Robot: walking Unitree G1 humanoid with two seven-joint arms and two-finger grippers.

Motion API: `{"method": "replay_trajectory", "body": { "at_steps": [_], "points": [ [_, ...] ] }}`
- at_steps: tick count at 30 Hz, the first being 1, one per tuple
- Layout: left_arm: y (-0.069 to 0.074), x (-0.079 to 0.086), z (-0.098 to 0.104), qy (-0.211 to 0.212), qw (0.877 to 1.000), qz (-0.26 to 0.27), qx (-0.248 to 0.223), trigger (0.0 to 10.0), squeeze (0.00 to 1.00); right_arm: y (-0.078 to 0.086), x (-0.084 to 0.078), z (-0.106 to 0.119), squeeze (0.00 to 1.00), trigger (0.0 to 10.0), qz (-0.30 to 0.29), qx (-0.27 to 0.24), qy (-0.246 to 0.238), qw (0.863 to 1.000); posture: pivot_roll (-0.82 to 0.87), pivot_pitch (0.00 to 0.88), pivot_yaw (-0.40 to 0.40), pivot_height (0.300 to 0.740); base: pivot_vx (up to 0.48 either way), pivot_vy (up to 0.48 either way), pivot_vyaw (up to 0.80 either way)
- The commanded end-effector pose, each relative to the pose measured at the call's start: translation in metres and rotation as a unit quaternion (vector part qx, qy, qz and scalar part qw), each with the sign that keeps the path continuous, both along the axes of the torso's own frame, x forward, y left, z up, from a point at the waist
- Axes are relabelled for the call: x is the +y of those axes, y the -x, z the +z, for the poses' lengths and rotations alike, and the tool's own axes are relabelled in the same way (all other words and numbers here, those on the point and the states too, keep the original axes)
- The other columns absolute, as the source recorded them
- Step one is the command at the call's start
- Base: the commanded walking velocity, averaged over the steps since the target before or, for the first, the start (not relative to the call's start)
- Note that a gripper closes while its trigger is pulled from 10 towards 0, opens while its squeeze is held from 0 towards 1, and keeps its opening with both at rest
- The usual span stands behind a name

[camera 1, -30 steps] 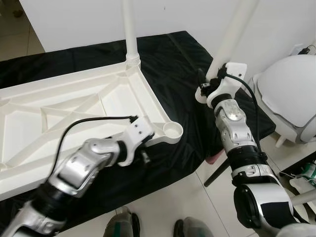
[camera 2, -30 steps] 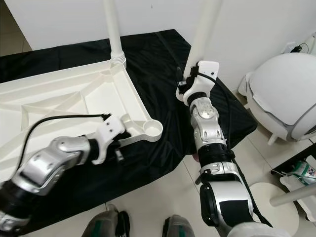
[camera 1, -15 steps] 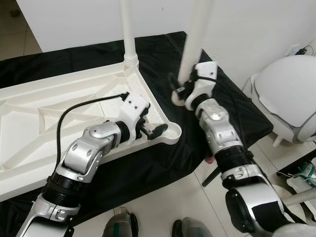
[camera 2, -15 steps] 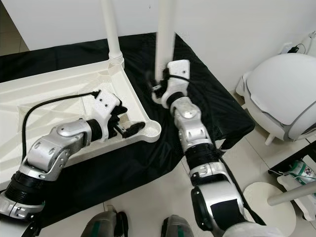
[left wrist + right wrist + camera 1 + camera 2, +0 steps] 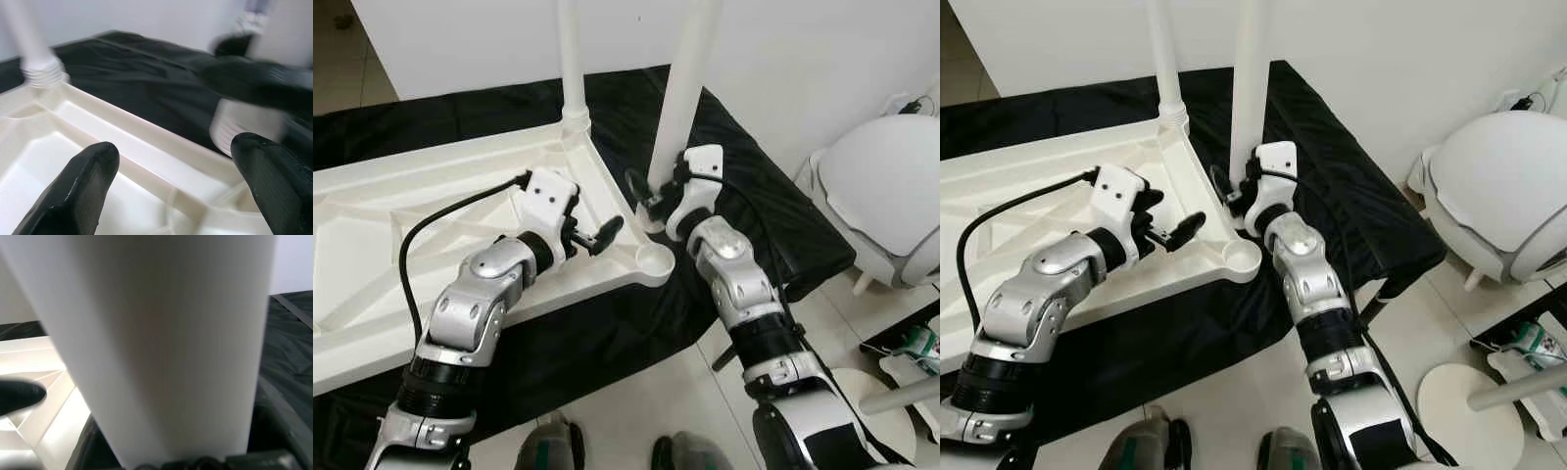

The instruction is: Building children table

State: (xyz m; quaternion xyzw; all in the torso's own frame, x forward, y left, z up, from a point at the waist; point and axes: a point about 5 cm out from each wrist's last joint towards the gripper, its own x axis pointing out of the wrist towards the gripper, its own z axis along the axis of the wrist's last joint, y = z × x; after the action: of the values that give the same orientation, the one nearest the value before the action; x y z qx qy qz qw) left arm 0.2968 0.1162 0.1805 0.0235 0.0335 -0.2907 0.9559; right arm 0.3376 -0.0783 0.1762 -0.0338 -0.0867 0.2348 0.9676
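The white tabletop (image 5: 431, 211) lies upside down on a black cloth (image 5: 724, 196), its ribbed underside facing up. 1 white leg (image 5: 572, 59) already stands upright in the far corner socket, at about 12 o'clock from the middle of the head views. The near corner socket (image 5: 653, 259) is a round open cup — nothing is in it. The right gripper (image 5: 651, 196) pinches a second white leg (image 5: 683, 88) near its lower end; this leg stands almost upright, slightly tilted, and its bottom sits just beside the tabletop's edge, at about 12 o'clock from the open socket. In the right wrist view the leg appears as a broad pale column close to the camera. The left gripper (image 5: 597, 235) hovers over the tabletop near the same corner, at about 9 o'clock from the socket, with its 2 black fingers (image 5: 83, 188) spread apart and holding nothing. At about 3 o'clock stands a white rounded object (image 5: 891, 186) on the tiled floor (image 5: 636, 401).
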Motion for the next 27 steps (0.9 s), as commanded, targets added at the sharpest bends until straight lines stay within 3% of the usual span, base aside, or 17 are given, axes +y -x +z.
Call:
{"method": "replay_trajectory", "body": {
  "at_steps": [1, 5, 7, 13, 15, 27],
  "points": [
    [-0.002, 0.01, -0.002, 0.0, 0.997, 0.08, -0.006, 10.0, 0.0, 0.002, 0.002, 0.005, 0.0, 10.0, 0.001, -0.006, -0.009, 1.0, -0.01, 0.01, -0.01, 0.74, 0.0, 0.0, 0.0],
    [0.013, 0.01, -0.009, -0.004, 0.999, 0.039, -0.011, 10.0, 0.0, 0.011, -0.002, 0.002, 0.0, 10.0, -0.01, 0.001, -0.019, 1.0, -0.01, 0.01, -0.012, 0.74, 0.0, 0.0, 0.0],
    [0.026, 0.009, -0.012, -0.018, 1.0, -0.016, -0.012, 10.0, 0.0, 0.015, -0.004, 0.001, 0.0, 10.0, -0.011, 0.005, -0.021, 1.0, -0.01, 0.011, -0.013, 0.74, 0.0, 0.0, 0.0],
    [0.04, 0.009, -0.013, -0.033, 0.997, -0.073, -0.016, 10.0, 0.0, 0.02, -0.004, 0.003, 0.0, 10.0, -0.009, 0.009, -0.023, 1.0, -0.01, 0.012, -0.014, 0.74, 0.0, 0.0, 0.0],
    [0.047, 0.007, -0.011, -0.034, 0.993, -0.113, -0.025, 10.0, 0.0, 0.03, 0.0, 0.002, 0.0, 10.0, 0.006, 0.019, -0.03, 0.999, -0.01, 0.016, -0.013, 0.74, 0.0, 0.0, 0.0],
    [0.054, 0.002, -0.008, -0.023, 0.99, -0.139, -0.028, 10.0, 0.0, 0.039, 0.005, -0.013, 0.0, 10.0, 0.021, 0.05, -0.032, 0.998, -0.01, 0.029, -0.013, 0.74, 0.0, 0.0, 0.0]
  ]
}}
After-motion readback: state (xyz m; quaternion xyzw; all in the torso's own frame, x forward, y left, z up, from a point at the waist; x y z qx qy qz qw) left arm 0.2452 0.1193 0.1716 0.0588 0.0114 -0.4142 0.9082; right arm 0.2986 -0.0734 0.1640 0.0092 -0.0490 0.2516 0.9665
